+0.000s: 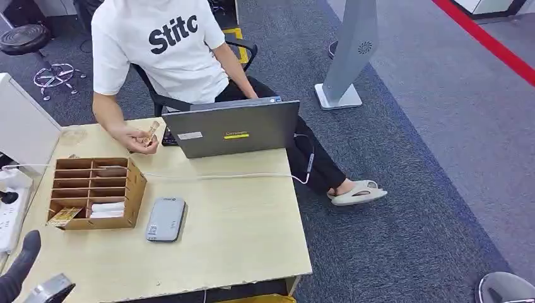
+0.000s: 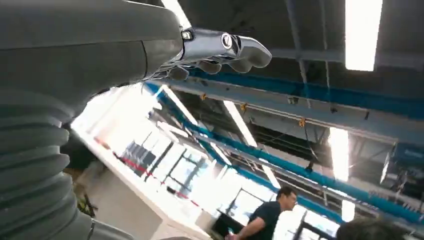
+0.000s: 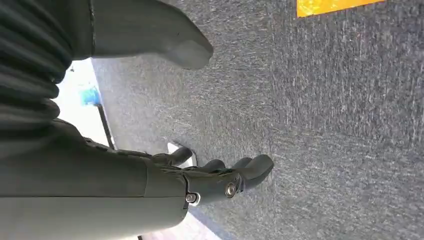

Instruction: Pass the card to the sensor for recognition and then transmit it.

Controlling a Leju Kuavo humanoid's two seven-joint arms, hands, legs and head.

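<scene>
One card (image 1: 151,132) in a person's fingers; both robot hands empty, left (image 2: 220,50), right (image 3: 220,175), fingers apart.

High head view (wrists: ceiling, carpet)

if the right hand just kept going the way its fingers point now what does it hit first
Probably the grey carpet floor. In the right wrist view the right hand hangs empty, its fingers apart, pointing out over bare carpet with nothing between. Depth is unclear, so how soon is uncertain.
</scene>
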